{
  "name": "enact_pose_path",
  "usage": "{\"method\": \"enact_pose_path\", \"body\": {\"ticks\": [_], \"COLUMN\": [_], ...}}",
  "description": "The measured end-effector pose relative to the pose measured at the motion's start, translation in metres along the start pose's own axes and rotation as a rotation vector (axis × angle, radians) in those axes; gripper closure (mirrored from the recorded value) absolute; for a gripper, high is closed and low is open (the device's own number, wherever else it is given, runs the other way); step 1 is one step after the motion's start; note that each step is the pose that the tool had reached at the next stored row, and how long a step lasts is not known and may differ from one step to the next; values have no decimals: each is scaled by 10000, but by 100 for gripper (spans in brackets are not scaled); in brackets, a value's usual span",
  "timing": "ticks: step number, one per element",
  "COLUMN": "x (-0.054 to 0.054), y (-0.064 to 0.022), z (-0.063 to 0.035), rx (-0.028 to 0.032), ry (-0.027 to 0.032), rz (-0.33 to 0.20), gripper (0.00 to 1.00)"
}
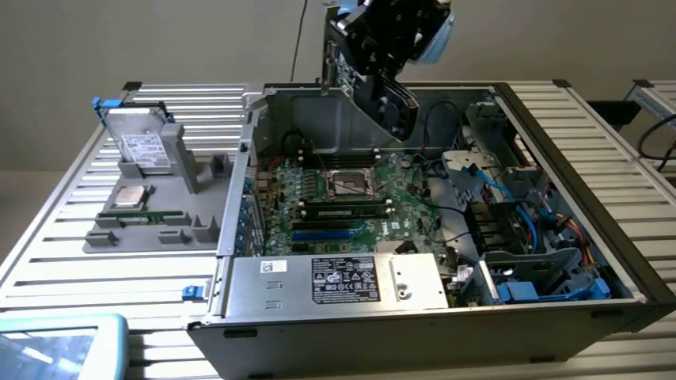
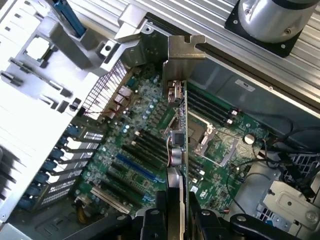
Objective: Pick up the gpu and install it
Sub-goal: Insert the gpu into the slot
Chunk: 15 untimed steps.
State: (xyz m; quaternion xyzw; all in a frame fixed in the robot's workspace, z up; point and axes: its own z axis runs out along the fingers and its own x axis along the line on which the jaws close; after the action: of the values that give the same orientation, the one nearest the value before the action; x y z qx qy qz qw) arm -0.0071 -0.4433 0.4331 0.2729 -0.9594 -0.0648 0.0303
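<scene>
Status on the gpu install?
Gripper shut on thin black-and-green gpu card. Card held over open grey computer case, not seated. Green motherboard beneath.

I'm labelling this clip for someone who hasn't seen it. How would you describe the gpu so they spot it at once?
Find the open computer case on the slatted table. Above its motherboard, the tool grips the gpu: a thin black card, tilted and clear of the slots. Unlike the silver hard drive standing in the grey rack outside the case, it hangs in the air.
</scene>
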Motion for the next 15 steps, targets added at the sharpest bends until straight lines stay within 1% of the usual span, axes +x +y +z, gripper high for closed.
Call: {"method": "enact_pose_path", "body": {"ticks": [15], "x": [0], "y": [0], "z": [1], "rx": [63], "ry": [385], "rz": [-2707], "gripper": [73]}}
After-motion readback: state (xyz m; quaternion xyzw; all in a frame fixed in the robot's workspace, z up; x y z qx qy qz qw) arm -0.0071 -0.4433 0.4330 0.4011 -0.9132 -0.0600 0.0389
